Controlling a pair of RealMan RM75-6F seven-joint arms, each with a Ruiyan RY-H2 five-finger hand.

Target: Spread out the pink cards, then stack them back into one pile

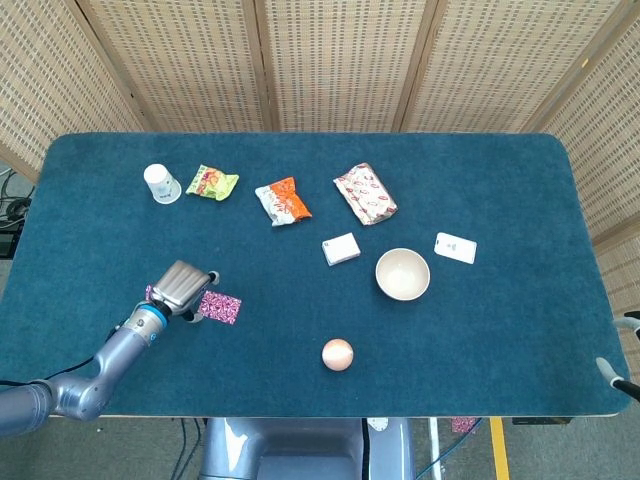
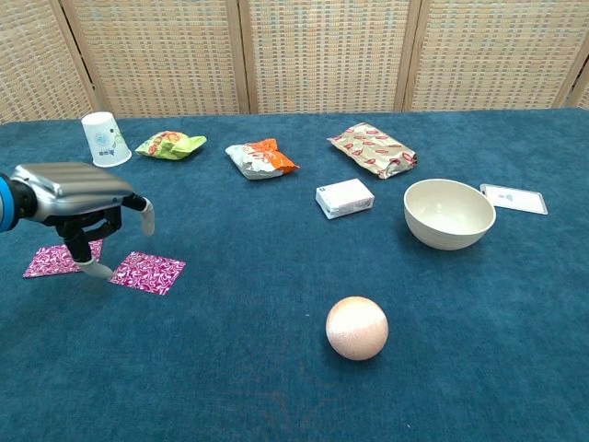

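Two pink cards lie flat on the blue worktop near its left front: the left card and the right card, close but not touching. Robot's left hand hovers palm-down over the gap between them, holding nothing, fingers hanging loose with one fingertip down by the right card's edge. Right hand barely peeks in at the far right of the head view, can't tell how it's set.
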